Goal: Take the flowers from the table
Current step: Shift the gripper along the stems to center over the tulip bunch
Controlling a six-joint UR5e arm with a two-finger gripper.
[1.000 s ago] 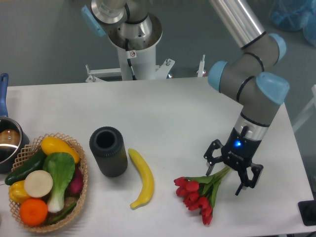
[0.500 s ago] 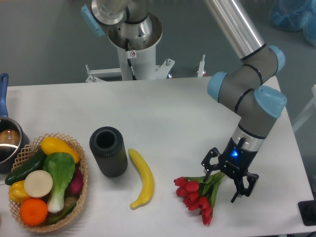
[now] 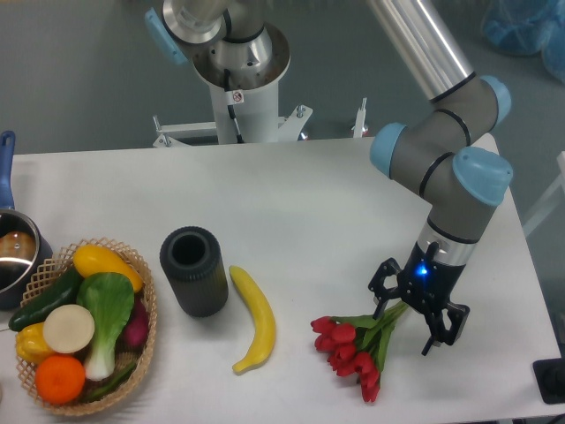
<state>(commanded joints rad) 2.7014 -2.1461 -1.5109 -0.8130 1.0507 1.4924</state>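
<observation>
The flowers (image 3: 353, 346), red tulip buds with green leaves and pale green stems, lie on the white table (image 3: 318, 203) near its front right. Their buds point left and down, their stems run up to the right. My gripper (image 3: 408, 321) is low over the stem end with its fingers spread, one finger (image 3: 382, 293) on the left of the stems and one (image 3: 439, 333) on the right. The stems lie between the fingers, which are apart from them. The flowers rest on the table.
A yellow banana (image 3: 253, 318) lies left of the flowers. A black cylinder cup (image 3: 194, 270) stands beside it. A wicker basket (image 3: 53, 265) with vegetables and fruit sits at the front left, with a pot (image 3: 13, 252) behind it. The table's right edge is close to the gripper.
The gripper dipped left and lower over the stems half a second ago, then shifted slightly right. It stays open. The flowers have not moved.
</observation>
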